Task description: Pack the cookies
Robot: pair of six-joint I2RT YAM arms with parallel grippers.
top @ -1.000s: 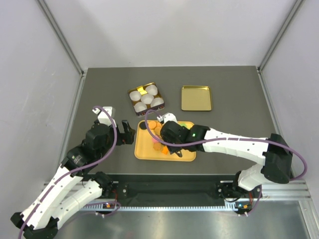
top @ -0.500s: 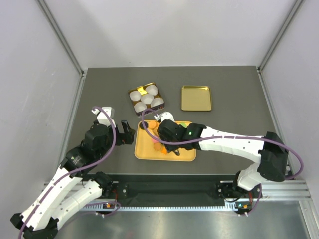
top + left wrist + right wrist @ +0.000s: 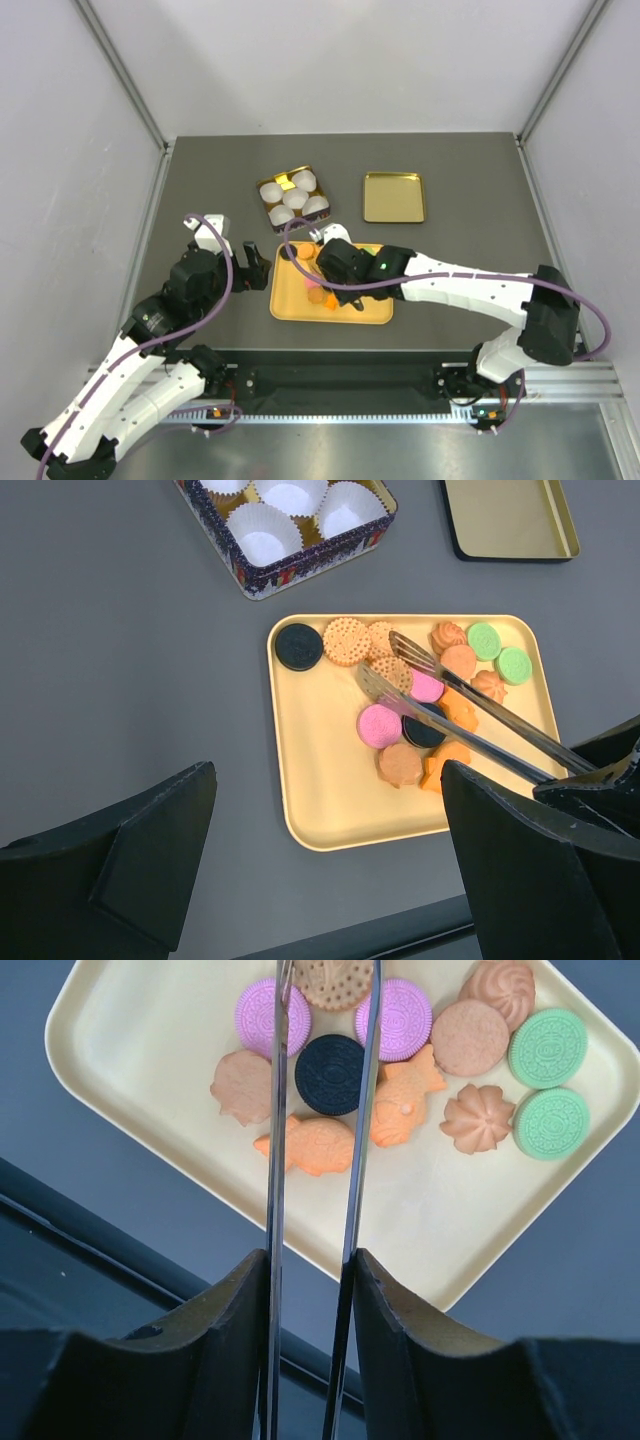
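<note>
Down the right wrist camera we look along the tongs (image 3: 276,1160). The right gripper (image 3: 312,1270) is clamped on them, a black finger pressing from each side, and the two metal blades run side by side with a narrow gap between. The cookies (image 3: 405,1095) lie flat in a loose cluster on the yellow tray (image 3: 140,1100). One black cookie (image 3: 330,1073) shows in the gap between the blades, with a pink one beside each blade farther out (whether the metal touches any of them we cannot tell). Two green ones sit at the right of the cluster.

From the left wrist we see the left gripper (image 3: 327,800) spread wide and grasping nothing, its dark fingers framing the near part of the tray. The tongs reach in from the lower right, their tips over the cluster. A second black cookie (image 3: 299,646) lies at the tray's far left corner. Beyond the tray stands the tin (image 3: 300,572) with white paper cups (image 3: 263,546) in it, and to its right the gold lid (image 3: 510,520).

From above, the tray lies on the dark table (image 3: 460,170) near the arm bases, with the tin behind it and the lid well apart to the right. The left gripper hangs just beside the tray's left edge, and the right gripper is over the tray.
</note>
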